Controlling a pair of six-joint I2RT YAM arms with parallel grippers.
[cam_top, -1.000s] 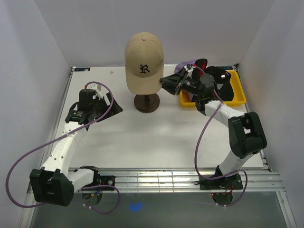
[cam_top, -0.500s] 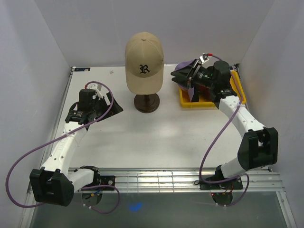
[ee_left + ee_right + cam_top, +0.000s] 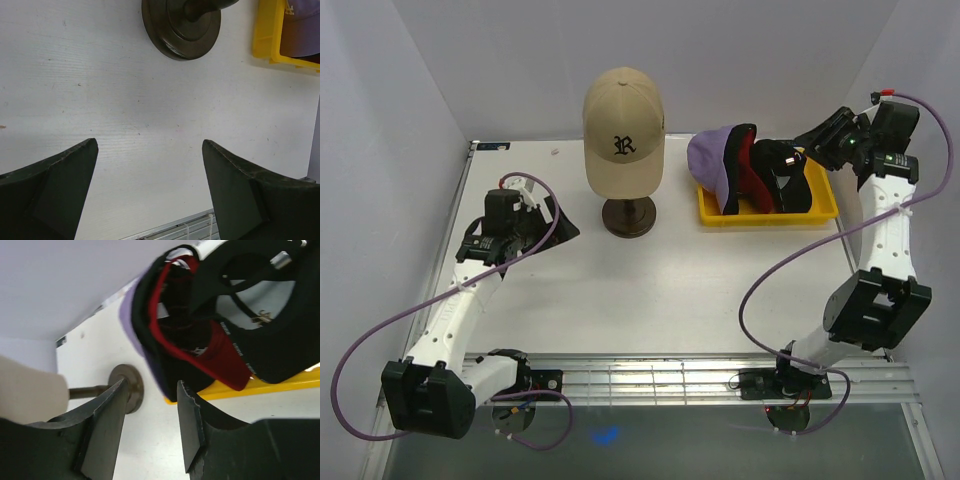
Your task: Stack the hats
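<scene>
Pick step judged pending: hats [image 3: 745,170] nested in yellow bin [image 3: 820,212], far right. Right pincer [image 3: 812,148] released, empty, raised near bin; left pincer [image 3: 149,145] released. Brim grip needed next.

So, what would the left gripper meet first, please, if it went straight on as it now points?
Probably the left gripper meets the white table first, short of the hat stand's dark base; depth is unclear.
</scene>
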